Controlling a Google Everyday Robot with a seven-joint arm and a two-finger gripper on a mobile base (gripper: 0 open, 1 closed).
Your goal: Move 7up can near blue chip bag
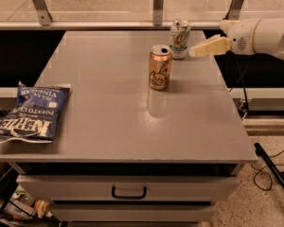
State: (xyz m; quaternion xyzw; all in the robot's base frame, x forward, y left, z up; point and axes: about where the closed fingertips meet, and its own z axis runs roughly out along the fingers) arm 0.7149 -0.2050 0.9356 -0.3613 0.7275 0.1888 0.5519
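Far right of the grey table [104, 141], your gripper [196, 50] hangs over the back corner. It reaches in from the white arm [262, 36] and aims leftward at the 7up can [179, 32]. The sideways pose looks chosen for a side-on approach to the can's body rather than a descent from above.

The 7up can stands upright near the table's back edge. Your gripper's tip is just beside its right flank, at about the level of the can's top. You cannot tell from this view whether tip and can touch, or how wide the gripper is set. No hold on the can is visible, and the can rests on the tabletop.

A gold can [160, 67] with script lettering stands upright just in front and to the left of the 7up can, close but apart from it. It sits on the straight line toward the goal, so your carry probably has to lift over it or swing behind it.

The blue chip bag [29, 113] lies flat at the front left corner, overhanging the table's edge, well apart from both cans. By this evidence the move itself has not begun, and nearly the whole diagonal of the table lies between can and bag.
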